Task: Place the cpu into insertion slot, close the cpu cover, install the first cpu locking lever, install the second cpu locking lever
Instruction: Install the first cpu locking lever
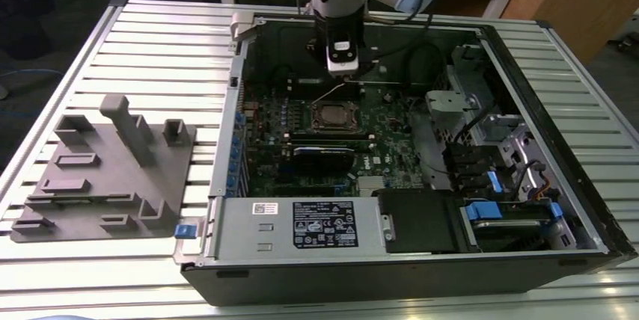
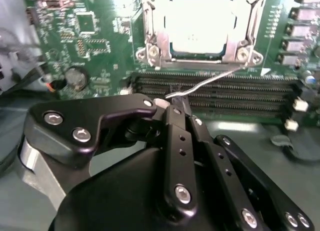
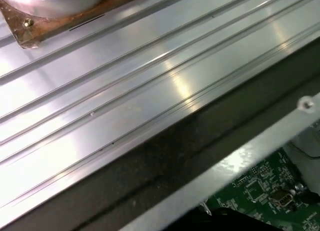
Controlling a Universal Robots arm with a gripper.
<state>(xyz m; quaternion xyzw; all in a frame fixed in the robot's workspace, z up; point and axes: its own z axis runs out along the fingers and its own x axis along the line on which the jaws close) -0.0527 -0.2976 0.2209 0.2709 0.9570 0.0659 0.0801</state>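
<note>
Lever work is in hand: the gripper (image 2: 172,103), fingers pressed together, pinches the thin silvery wire locking lever (image 2: 210,82) just beside the insertion slot (image 2: 200,23). Inside that slot the cpu (image 2: 200,16) sits, pale and flat, framed by the stamped-metal cpu cover (image 2: 152,38). Swinging the springy lever probably calls for steady force.

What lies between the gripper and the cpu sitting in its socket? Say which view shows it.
In the second wrist view, rows of long black memory slots lie between the gripper and the cpu, and a thin silvery locking lever crosses them.
</note>
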